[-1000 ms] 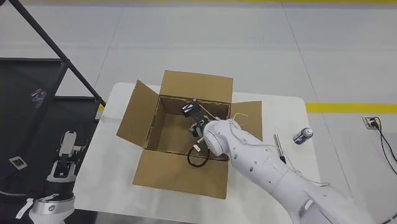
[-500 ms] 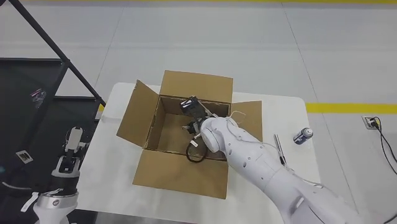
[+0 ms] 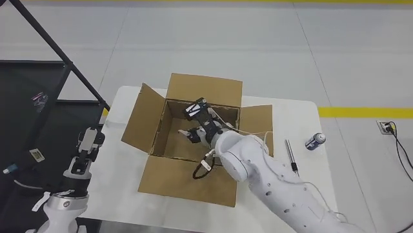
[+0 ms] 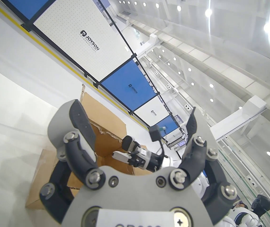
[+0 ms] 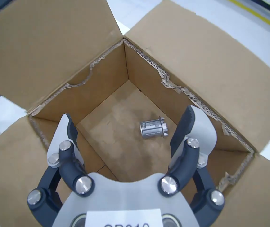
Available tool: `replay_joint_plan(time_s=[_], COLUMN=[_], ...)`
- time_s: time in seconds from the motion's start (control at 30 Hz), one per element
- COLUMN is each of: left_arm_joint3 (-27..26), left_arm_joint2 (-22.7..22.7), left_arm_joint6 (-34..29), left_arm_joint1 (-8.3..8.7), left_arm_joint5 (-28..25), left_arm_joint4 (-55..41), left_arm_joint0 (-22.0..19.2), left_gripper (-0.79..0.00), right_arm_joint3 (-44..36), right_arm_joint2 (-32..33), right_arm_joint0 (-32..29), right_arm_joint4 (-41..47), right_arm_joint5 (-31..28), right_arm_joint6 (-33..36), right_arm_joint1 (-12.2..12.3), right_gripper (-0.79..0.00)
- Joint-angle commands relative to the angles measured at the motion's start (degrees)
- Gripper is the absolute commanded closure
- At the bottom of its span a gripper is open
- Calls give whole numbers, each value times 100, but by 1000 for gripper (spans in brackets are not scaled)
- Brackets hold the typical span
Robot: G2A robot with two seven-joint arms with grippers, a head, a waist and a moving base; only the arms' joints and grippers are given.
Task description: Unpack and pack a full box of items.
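Note:
An open cardboard box point(image 3: 161, 181) stands on the white table point(image 3: 290, 194), all its flaps folded out. On its brown floor point(image 5: 116, 128) lies a small silver metal cylinder point(image 5: 152, 129) on its side, close to one wall. My right gripper point(image 5: 128, 115) hangs open over the box's inside, above the cylinder and holding nothing; the top view has it point(image 3: 192, 134) up at the box's opening. My left gripper point(image 3: 91, 136) is open and empty beyond the table's left edge, tilted up, with the box point(image 4: 101, 128) ahead of it.
A small can point(image 3: 315, 141) and a dark pen point(image 3: 291, 154) lie on the table right of the box. A black metal rack point(image 3: 39, 110) stands left of the table, close to the left arm.
The left gripper has moved slightly right, toward the table's left edge. The right gripper has risen to the box's opening.

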Motion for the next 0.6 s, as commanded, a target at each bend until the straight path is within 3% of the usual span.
replay_joint_plan(time_s=[0.0,0.27,0.57], left_arm_joint3=[10,55,189], left_arm_joint2=[87,328,391], left_arm_joint6=[-36,-78,-27], left_arm_joint1=[-1,-8,-14], left_arm_joint5=[19,69,90], left_arm_joint4=[46,195,201], left_arm_joint0=[-53,-190,-269], left_gripper=[-785,-785,-785], right_arm_joint3=[-922,-2487,-3200], right_arm_joint2=[476,1937,3711], right_arm_joint0=[-577,-1998,-3568], right_arm_joint4=[-277,-1104,-1306], right_arm_joint5=[-140,-99,-184], right_arm_joint6=[126,421,754], right_arm_joint1=[167,504,726], right_gripper=[-785,-785,-785])
